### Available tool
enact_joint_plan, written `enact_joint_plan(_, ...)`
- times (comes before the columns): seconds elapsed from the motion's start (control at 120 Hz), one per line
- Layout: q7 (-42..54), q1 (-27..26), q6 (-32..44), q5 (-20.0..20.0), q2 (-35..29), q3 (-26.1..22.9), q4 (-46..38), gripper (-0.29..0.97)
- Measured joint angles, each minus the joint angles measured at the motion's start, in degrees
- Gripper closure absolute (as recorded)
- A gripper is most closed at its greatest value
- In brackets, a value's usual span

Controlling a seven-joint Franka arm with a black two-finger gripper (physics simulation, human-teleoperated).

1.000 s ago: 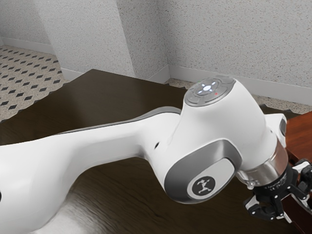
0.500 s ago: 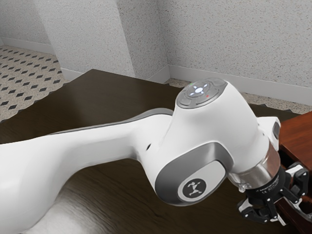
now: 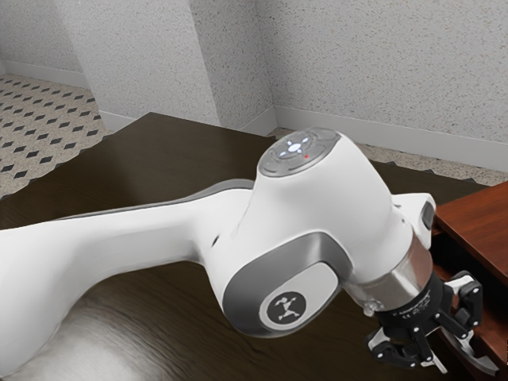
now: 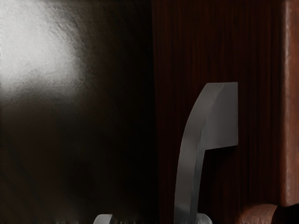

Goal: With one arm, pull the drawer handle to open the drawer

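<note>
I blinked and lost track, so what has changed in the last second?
The arm and its hand drew back toward the exterior view's left and lower, and the drawer front seems to have come out with them, leaving a dark gap under the cabinet top. The table stayed put.

Glossy white arm (image 3: 143, 246) with grey joint caps, a silver wrist ring and black pincer (image 3: 425, 345)

Speckled grey walls (image 3: 357, 55), white baseboard (image 3: 413, 136). Floor (image 3: 40, 111) tiled (pale, dark diamond pattern). Dark wood counter (image 3: 159, 159), glossy sheen.
</note>
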Motion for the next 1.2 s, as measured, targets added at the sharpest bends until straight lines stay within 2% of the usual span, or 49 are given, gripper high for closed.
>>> enact_joint_plan(0.733,0.51,-0.77,0.17,1.00,-4.75,0.65,-5.05,0.55)
enact_joint_plan(1.2,0.01,-0.57,0.12,1.88,-7.82,0.68,-8.47,0.47)
